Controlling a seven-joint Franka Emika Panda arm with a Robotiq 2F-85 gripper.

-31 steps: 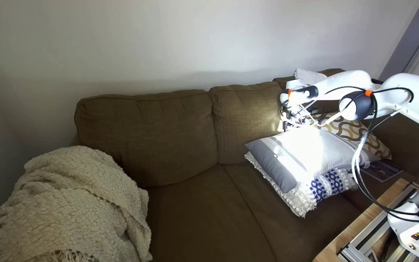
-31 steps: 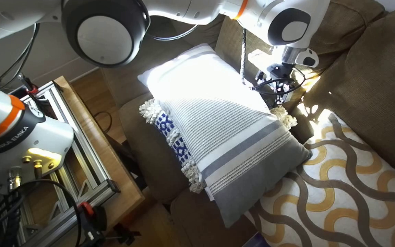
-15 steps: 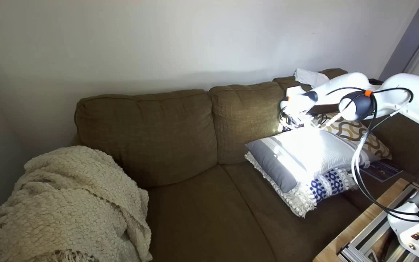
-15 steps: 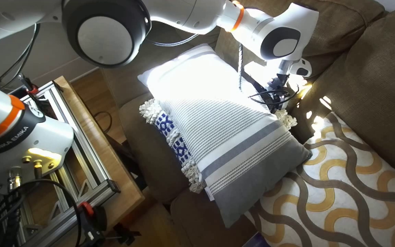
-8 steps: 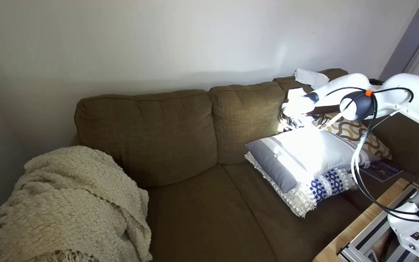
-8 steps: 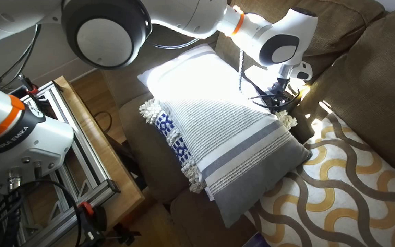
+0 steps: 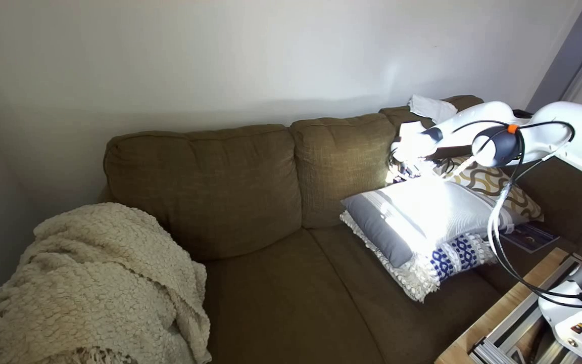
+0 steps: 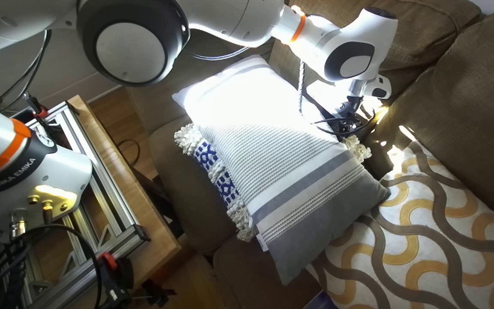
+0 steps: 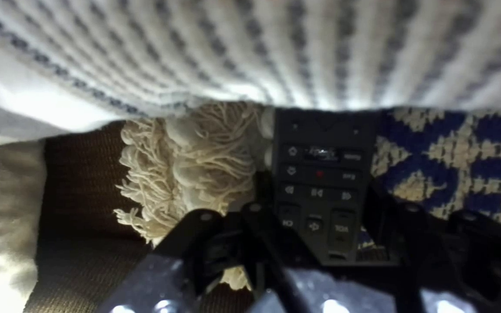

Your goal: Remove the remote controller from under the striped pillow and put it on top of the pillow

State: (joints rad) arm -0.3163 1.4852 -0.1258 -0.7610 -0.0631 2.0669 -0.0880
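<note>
The dark remote controller [image 9: 320,174], its buttons facing up, lies partly beneath the striped pillow [image 9: 320,52] in the wrist view. Its far end is covered by the pillow's edge. My gripper [image 9: 319,193] is shut on it, one black finger along each long side. In an exterior view the gripper [image 8: 345,124] is low at the striped pillow's back edge, by the sofa backrest; neither exterior view shows the remote. Grey and white bands mark the striped pillow [image 8: 281,154], which rests on a blue-and-white tasselled pillow [image 9: 450,161].
A wavy brown-and-gold cushion [image 8: 423,240] lies beside the stack. The sofa backrest [image 8: 457,98] rises close to the wrist. The wooden stand [image 8: 157,249] carries the robot base. A cream blanket [image 7: 99,283] covers the sofa's far end, and a magazine [image 7: 529,237] lies near the pillows.
Early on, the wrist came down and tilted at the pillow's back edge. Over the last second the arm has moved down a little while the jaws closed. The pillows have not visibly moved.
</note>
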